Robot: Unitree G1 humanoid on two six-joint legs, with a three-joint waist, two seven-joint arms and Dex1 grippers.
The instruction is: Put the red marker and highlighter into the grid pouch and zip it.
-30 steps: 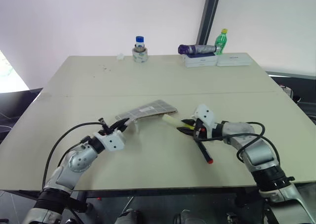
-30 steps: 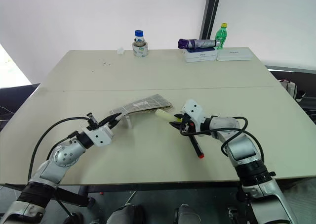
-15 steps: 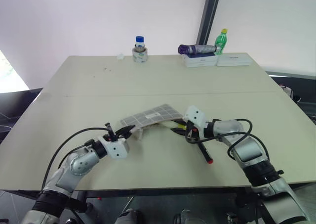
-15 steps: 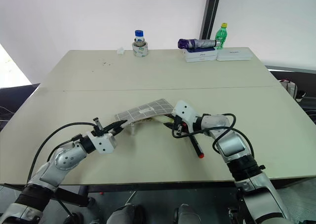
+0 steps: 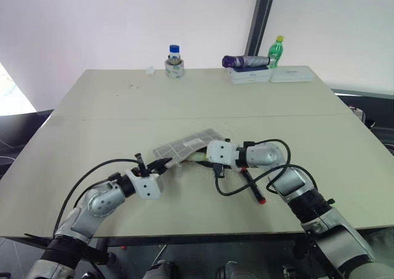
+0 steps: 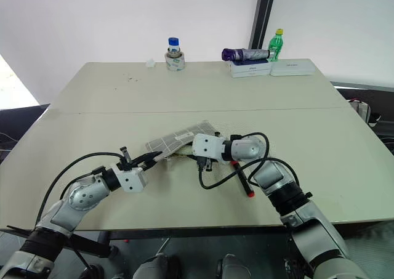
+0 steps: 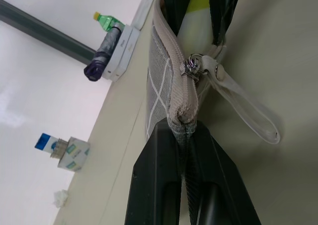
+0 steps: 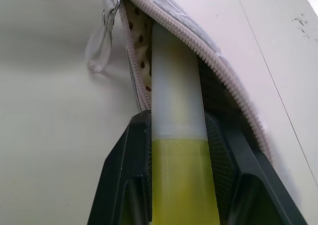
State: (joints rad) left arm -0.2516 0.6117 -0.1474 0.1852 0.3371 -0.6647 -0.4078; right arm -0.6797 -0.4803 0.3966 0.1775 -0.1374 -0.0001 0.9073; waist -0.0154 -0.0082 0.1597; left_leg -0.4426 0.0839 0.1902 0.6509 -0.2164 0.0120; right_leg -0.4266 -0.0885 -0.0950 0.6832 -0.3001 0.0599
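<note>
The grid pouch (image 5: 192, 142) lies mid-table with its zipper open. My left gripper (image 7: 181, 128) is shut on the pouch's near corner, just below the zipper pull (image 7: 192, 68), and holds that end a little off the table. My right gripper (image 8: 176, 119) is shut on the yellow highlighter (image 8: 177, 155). The highlighter's pale cap end sits inside the pouch mouth (image 8: 208, 56). In the head views the right gripper (image 5: 206, 156) is against the pouch's open edge. The red marker (image 5: 252, 186) lies on the table under my right forearm, its red end toward the front edge.
Along the far edge stand a blue-capped bottle on a tape roll (image 5: 174, 62), a purple folded umbrella (image 5: 245, 61), a green bottle (image 5: 277, 51) and white boxes (image 5: 271, 74). The table's front edge (image 5: 203, 233) runs close below both arms.
My right gripper has moved left with the highlighter and rolled, bringing its cap end into the pouch mouth. The left gripper keeps its hold on the pouch and has hardly shifted.
</note>
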